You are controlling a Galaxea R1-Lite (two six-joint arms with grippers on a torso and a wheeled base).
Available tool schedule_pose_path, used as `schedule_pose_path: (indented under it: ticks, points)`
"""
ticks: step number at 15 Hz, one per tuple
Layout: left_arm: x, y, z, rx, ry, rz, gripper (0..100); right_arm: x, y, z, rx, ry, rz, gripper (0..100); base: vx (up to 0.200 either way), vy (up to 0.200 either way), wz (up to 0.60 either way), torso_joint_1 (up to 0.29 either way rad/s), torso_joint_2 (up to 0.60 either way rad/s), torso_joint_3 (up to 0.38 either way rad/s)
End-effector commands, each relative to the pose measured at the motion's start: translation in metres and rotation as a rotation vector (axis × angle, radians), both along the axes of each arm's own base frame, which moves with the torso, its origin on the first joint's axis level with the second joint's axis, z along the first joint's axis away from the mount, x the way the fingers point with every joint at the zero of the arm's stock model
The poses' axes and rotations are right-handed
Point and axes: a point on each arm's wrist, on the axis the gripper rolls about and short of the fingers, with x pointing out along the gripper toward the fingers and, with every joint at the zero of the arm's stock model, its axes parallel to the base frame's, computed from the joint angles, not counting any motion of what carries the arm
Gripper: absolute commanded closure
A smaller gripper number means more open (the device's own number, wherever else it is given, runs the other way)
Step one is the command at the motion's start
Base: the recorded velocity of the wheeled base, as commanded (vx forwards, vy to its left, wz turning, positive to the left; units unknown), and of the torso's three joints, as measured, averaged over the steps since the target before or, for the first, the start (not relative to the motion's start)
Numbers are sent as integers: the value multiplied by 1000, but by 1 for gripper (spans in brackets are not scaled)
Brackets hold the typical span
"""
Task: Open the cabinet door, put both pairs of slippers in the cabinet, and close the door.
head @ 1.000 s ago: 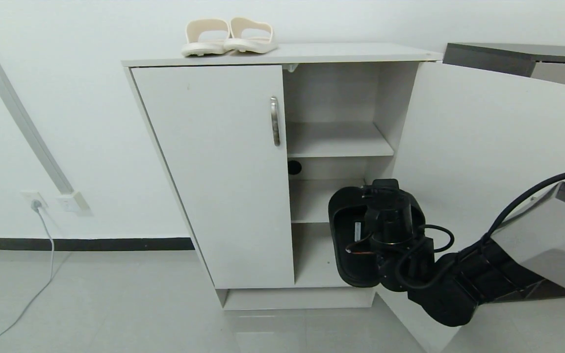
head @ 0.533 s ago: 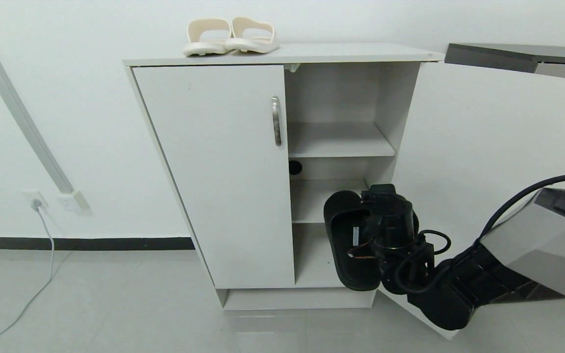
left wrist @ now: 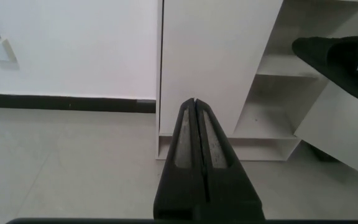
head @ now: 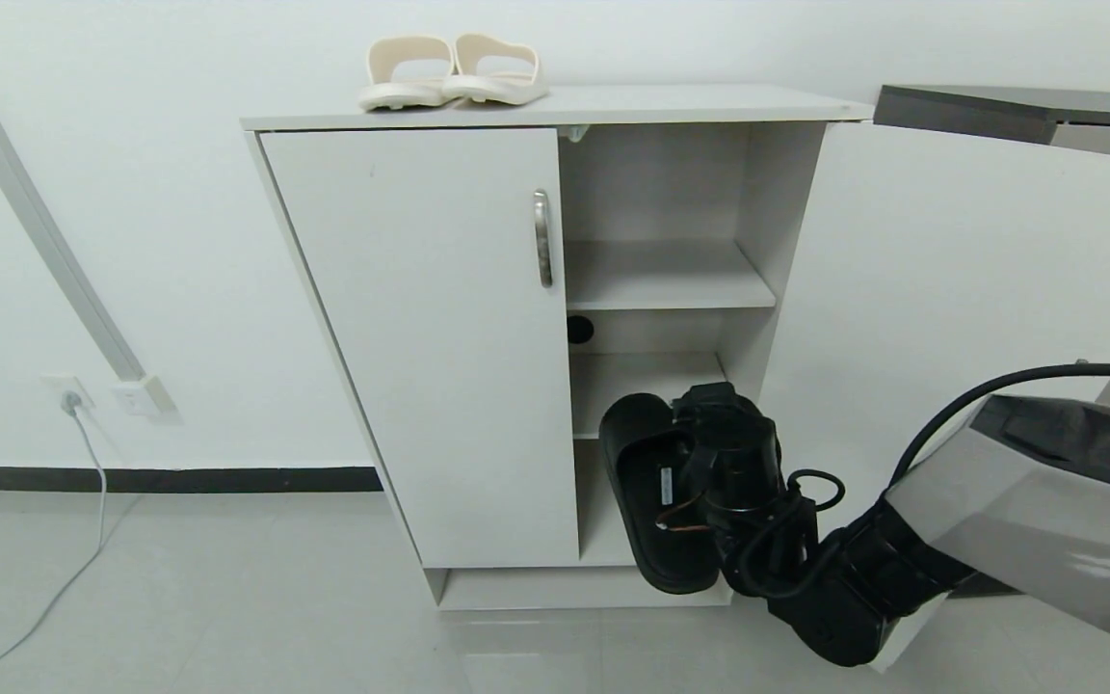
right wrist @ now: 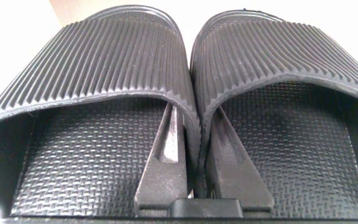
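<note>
My right gripper (head: 700, 463) is shut on a pair of black slippers (head: 653, 496), held side by side in front of the lowest compartment of the white cabinet (head: 555, 116). In the right wrist view its fingers (right wrist: 166, 155) pinch the inner edges of both black slippers (right wrist: 129, 68). A beige pair of slippers (head: 452, 70) lies on the cabinet top. The right door (head: 950, 280) stands wide open; the left door (head: 430, 337) is closed. My left gripper (left wrist: 195, 118) is shut on nothing, hovering low over the floor, facing the cabinet (left wrist: 216, 62), with the black slippers (left wrist: 344, 56) off to one side.
Inside the open half are two shelves (head: 666, 280) and a bottom compartment (head: 603, 530). A wall socket with a cable (head: 73, 405) sits at the left. Grey furniture (head: 1017, 111) stands behind the open door. The tiled floor (head: 179, 598) spreads in front.
My right arm has carried the black slippers left and down, towards the cabinet's lowest compartment. The head view has shifted slightly.
</note>
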Motion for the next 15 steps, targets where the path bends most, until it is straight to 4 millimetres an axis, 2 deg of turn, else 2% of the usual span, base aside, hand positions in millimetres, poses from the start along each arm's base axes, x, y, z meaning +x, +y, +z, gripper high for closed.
schedule_pose_path:
  ticks: [1,6,13,15]
  points:
    - [0,0,0,0,2,0,100,3,3,-14,-20,23,0,100,0,0,0,0,0,0]
    - [0,0,0,1,2,0,100,12,11,-25,-18,23,-4,100,0,0,0,0,1,-87]
    - [0,0,0,-2,2,4,100,17,14,-12,7,-96,-38,100,0,0,0,2,4,-193]
    - [0,0,0,-2,2,4,100,21,14,-24,-6,-143,-66,100,0,0,0,1,-1,-57]
